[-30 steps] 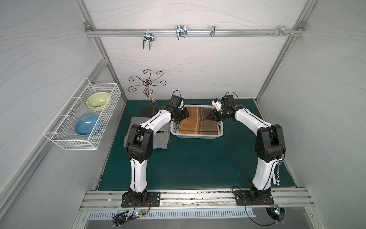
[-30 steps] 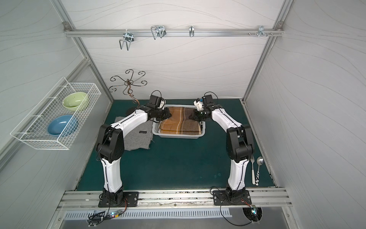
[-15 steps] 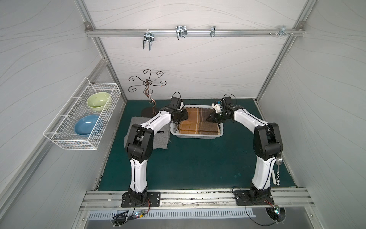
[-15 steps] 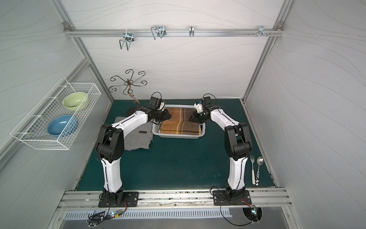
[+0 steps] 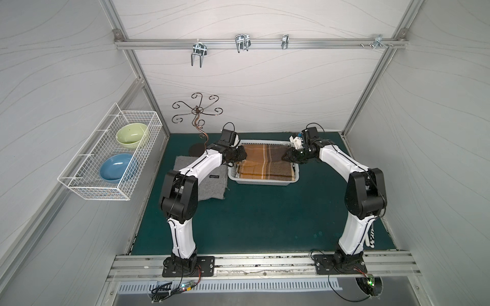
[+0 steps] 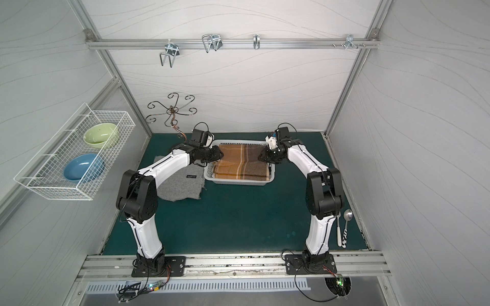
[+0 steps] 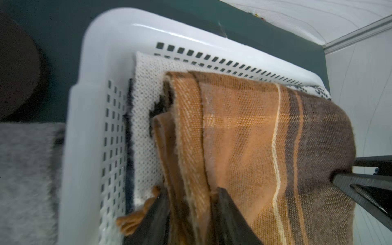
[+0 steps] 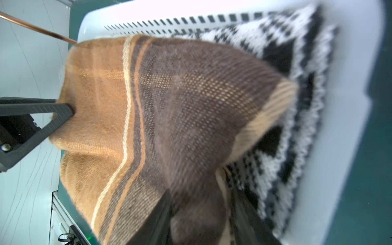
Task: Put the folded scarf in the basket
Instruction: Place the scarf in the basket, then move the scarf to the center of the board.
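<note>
Brown plaid folded scarf (image 5: 266,163) lies in the white perforated plastic basket (image 5: 262,183). The left gripper (image 5: 244,159) and right gripper (image 5: 284,158) straddle its end edges, and they are clamped on it.

Robot lab cell: white panel walls (image 5: 252,87), aluminium frame (image 5: 265,43), arms (image 5: 181,235) on rail (image 5: 265,262).

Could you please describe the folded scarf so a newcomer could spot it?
On the dark green table mat, towards its far edge, stands a white perforated plastic basket. The folded woven scarf lies on top inside it. Its brown and orange plaid with cream stripes sets it apart from the black-and-white knit beneath and the grey felt cloth beside the basket.
</note>
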You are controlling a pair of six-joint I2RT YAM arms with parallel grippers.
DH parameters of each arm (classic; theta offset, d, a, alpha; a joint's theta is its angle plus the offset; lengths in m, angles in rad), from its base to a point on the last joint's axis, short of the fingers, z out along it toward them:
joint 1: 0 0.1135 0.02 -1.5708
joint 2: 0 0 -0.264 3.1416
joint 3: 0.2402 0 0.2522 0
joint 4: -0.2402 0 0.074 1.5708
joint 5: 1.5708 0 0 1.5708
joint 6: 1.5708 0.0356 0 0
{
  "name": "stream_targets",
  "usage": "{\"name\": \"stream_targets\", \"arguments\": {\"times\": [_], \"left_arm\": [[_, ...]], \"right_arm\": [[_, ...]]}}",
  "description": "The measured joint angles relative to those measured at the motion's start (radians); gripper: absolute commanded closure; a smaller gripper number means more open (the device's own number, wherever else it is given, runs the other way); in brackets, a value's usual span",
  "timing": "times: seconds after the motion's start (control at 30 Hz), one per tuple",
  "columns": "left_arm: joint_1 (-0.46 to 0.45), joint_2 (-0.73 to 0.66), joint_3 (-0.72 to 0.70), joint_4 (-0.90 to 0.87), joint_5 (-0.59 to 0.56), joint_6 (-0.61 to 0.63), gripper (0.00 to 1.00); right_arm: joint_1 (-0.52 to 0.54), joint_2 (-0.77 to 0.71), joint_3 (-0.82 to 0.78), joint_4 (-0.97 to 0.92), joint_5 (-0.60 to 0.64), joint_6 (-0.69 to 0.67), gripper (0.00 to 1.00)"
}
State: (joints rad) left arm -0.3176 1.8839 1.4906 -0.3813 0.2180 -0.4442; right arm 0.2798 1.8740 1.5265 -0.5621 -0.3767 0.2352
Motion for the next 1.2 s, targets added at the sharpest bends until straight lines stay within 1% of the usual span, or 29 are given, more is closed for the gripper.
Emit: {"name": "stream_targets", "arguments": {"times": [0.13,0.33,0.43,0.53,0.63,0.73,0.83,0.9,1.0,1.2], "left_arm": [[0.026,-0.086,-0.089,-0.006,-0.020,0.005,0.59],[0.058,-0.294,-0.281,0.005,-0.084,0.016,0.59],[0.085,-0.339,-0.340,0.023,-0.096,0.014,0.59],[0.126,-0.329,-0.377,0.047,-0.114,0.010,0.61],[0.154,-0.290,-0.386,0.065,-0.145,0.011,0.61],[0.163,-0.243,-0.391,0.085,-0.170,0.005,0.62],[0.164,-0.225,-0.400,0.094,-0.223,0.005,0.63],[0.167,-0.197,-0.381,0.092,-0.265,0.007,0.64],[0.181,-0.127,-0.327,0.089,-0.293,0.005,0.66],[0.204,-0.053,-0.312,0.092,-0.291,-0.012,0.70]], "right_arm": [[-0.019,-0.050,-0.049,-0.001,0.001,0.002,0.52],[-0.040,-0.179,-0.180,0.015,-0.039,0.035,0.51],[-0.044,-0.244,-0.224,0.019,-0.051,0.046,0.51],[-0.044,-0.292,-0.246,0.026,-0.057,0.050,0.51],[-0.044,-0.353,-0.298,0.042,-0.069,0.058,0.52],[-0.044,-0.425,-0.361,0.049,-0.080,0.067,0.52],[-0.043,-0.486,-0.405,0.055,-0.090,0.075,0.53],[-0.038,-0.524,-0.431,0.061,-0.098,0.082,0.54],[-0.022,-0.570,-0.463,0.068,-0.100,0.090,0.55],[0.044,-0.621,-0.505,0.076,-0.090,0.091,0.56]]}}
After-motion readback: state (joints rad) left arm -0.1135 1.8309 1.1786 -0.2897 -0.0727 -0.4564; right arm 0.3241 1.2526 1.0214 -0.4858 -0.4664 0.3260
